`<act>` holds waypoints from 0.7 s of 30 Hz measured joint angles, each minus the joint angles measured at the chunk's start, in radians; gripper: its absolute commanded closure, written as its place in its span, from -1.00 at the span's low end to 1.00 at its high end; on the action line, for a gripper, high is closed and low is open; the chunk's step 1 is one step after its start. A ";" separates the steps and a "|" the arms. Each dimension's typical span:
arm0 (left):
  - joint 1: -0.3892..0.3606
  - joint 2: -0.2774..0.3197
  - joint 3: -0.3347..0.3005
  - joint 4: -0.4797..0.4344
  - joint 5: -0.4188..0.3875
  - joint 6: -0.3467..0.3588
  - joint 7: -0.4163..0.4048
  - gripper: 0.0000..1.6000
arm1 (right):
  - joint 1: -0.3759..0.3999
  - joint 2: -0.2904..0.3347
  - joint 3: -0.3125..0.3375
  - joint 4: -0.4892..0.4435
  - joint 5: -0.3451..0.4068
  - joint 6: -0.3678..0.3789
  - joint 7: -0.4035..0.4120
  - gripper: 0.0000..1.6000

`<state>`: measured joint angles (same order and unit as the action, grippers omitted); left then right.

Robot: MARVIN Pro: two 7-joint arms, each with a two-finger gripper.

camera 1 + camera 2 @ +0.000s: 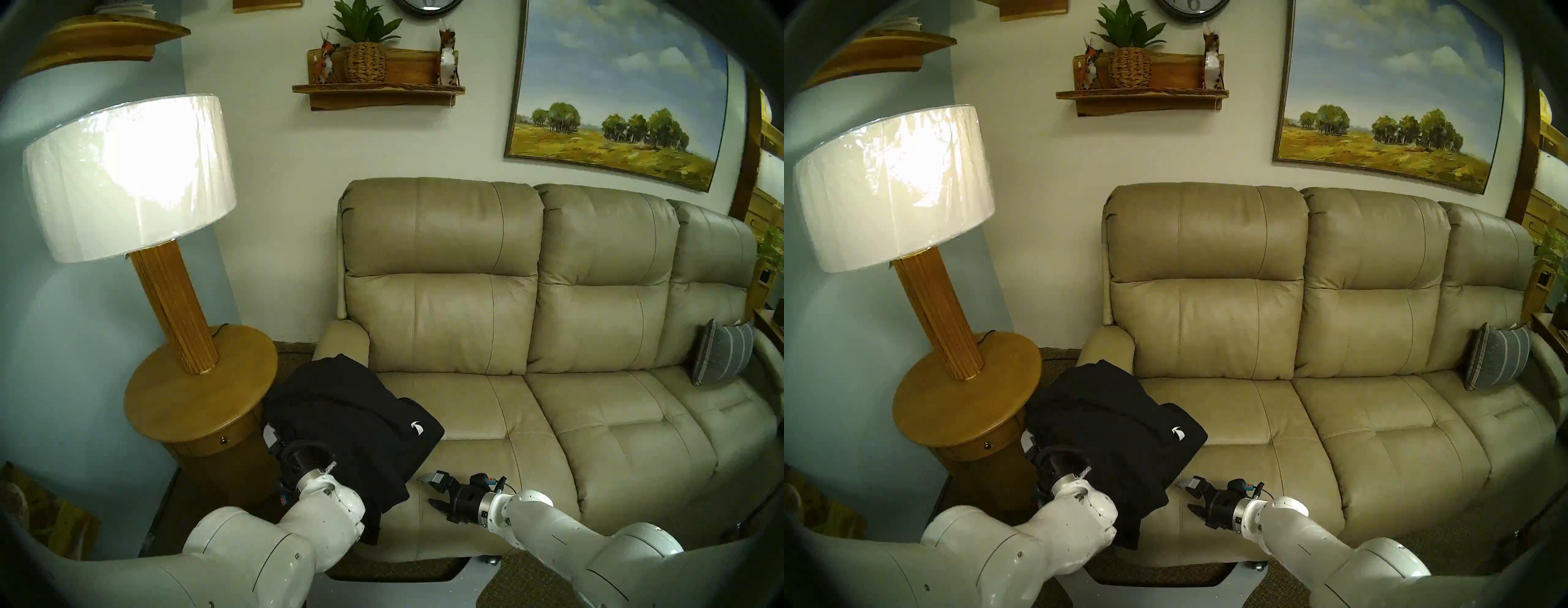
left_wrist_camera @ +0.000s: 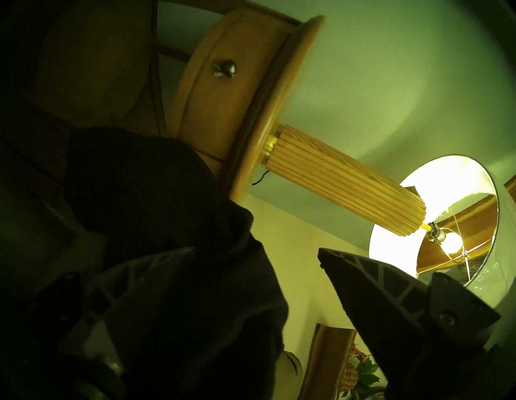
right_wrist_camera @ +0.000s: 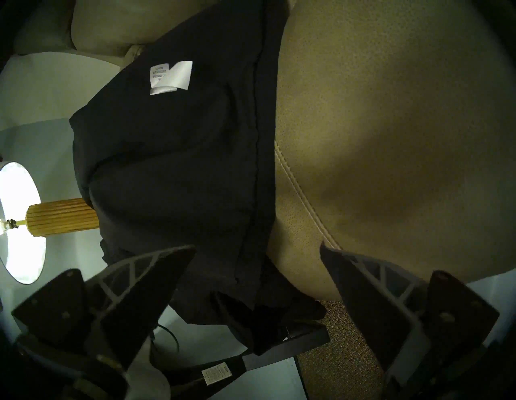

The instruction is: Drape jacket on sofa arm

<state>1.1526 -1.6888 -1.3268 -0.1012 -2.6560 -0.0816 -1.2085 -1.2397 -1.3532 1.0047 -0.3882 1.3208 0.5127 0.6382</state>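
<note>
Jacket [image 1: 339, 420], black and soft, lies draped over the sofa arm [image 1: 341, 339], covering its front part and spilling onto the near seat cushion and down the front edge. A small white tag [image 1: 416, 427] shows on the fabric over the seat side; the right wrist view shows the same tag [image 3: 171, 76]. Only the rear of the arm stays bare.

The left gripper [image 2: 251, 285] sits at the jacket's outer side, next to the round side table [image 1: 169, 390] with the lamp [image 1: 127, 178]. Its fingers stand spread; one finger [image 2: 391, 290] is clear in the air, the other is dark against the fabric, and whether it touches cannot be told.

The right gripper [image 1: 428, 494] hovers over the seat's front edge, just beside the jacket's hanging hem, jaws wide apart and holding nothing.
</note>
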 measured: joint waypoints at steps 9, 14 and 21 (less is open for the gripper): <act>0.073 -0.007 0.014 0.014 0.016 -0.013 -0.075 -1.00 | 0.000 -0.003 0.000 0.001 0.000 -0.002 0.000 -1.00; 0.097 -0.008 0.025 0.011 0.029 -0.014 -0.135 -1.00 | 0.000 -0.004 0.000 0.003 0.000 -0.004 0.000 -1.00; 0.112 -0.008 0.046 0.011 0.052 -0.003 -0.196 -1.00 | 0.000 -0.004 0.000 0.005 0.000 -0.006 0.000 -1.00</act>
<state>1.2647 -1.6969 -1.2808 -0.0903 -2.6038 -0.0843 -1.4042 -1.2399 -1.3577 1.0047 -0.3829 1.3207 0.5071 0.6382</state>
